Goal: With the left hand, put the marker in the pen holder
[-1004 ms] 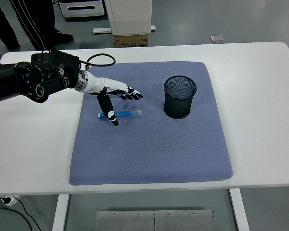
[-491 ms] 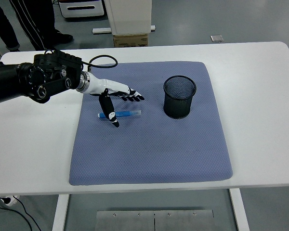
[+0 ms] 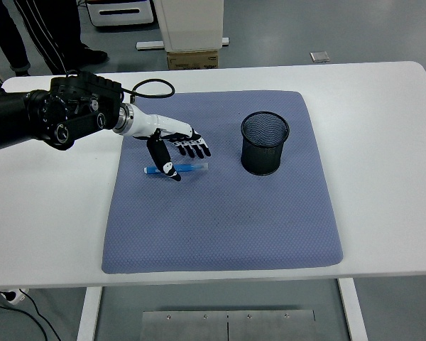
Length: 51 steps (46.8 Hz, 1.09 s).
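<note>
The left robot hand (image 3: 176, 150) is still over the marker (image 3: 176, 169), its fingers now curling down but not yet pinching it. The marker lies flat on the blue mat (image 3: 220, 213), left of the pen holder (image 3: 265, 143), so the grasp appears to be starting.

The left arm (image 3: 35, 121) was thick and black, built from round joint housings with small silver circles and screws on them. A black cable (image 3: 150, 88) made a loop above the wrist. The wrist had a shiny silver ring. The left hand (image 3: 172, 145) was white with black segments, and its five thin fingers (image 3: 196, 149) had black tips.
</note>
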### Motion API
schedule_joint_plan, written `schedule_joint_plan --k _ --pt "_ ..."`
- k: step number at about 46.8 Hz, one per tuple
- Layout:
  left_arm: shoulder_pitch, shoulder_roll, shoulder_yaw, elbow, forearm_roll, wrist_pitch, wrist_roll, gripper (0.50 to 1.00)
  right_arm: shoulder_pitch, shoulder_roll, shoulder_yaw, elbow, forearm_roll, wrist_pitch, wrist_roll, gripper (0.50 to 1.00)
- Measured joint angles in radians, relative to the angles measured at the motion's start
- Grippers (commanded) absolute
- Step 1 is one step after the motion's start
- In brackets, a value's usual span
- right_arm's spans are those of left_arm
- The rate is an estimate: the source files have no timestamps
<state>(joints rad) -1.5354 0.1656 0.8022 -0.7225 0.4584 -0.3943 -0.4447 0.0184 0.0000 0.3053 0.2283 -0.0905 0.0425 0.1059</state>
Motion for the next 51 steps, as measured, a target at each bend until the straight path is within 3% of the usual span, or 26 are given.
schedule_joint_plan --k 38,45,51 --pt "0.0 -0.012 0.005 0.003 0.185 0.059 0.014 0.792 0.0 0.0 0.0 0.0 0.0 0.0 0.0 1.0" --pt "0.0 -0.012 0.005 0.004 0.199 0.087 0.055 0.783 0.0 0.0 0.0 0.0 0.0 0.0 0.0 1.0" --pt "0.0 -0.019 0.005 0.004 0.2 0.095 0.061 0.774 0.0 0.0 0.0 0.0 0.0 -0.001 0.0 1.0"
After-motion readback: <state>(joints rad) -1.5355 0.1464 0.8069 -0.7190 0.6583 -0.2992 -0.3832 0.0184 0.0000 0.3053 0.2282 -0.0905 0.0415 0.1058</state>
